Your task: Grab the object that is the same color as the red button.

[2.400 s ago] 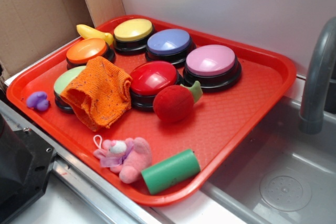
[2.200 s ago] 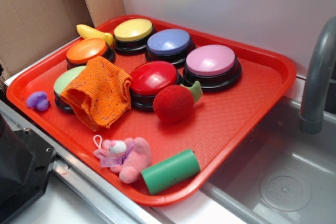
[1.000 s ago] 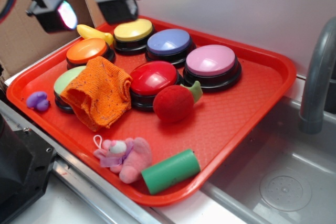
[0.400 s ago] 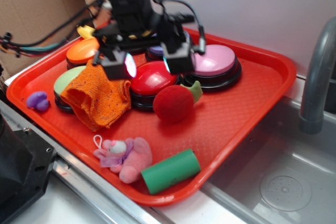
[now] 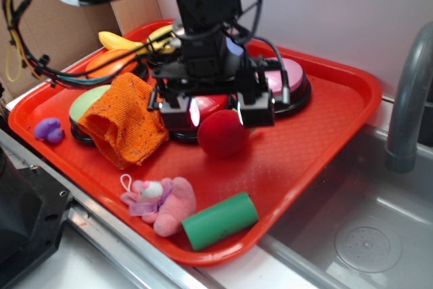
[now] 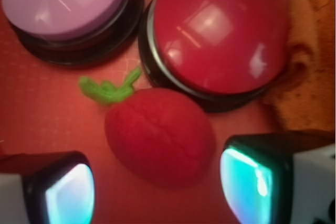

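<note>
Approach step: the tool [image 6: 155,187] hangs wide open and empty over the red plush fruit [image 6: 157,136], which lies on the tray [image 5: 325,133] just near of the red button [image 6: 218,30]; next, descend straddling it and close

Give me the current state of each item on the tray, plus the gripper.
gripper: open, fingers either side of the red plush fruit, not gripping.
red plush fruit: on the tray, untouched, leaf toward the buttons.
red button: upright, behind the fruit.
pink button: upright.
orange cloth: crumpled, draped over the green button.
green cylinder: lying on its side.
</note>
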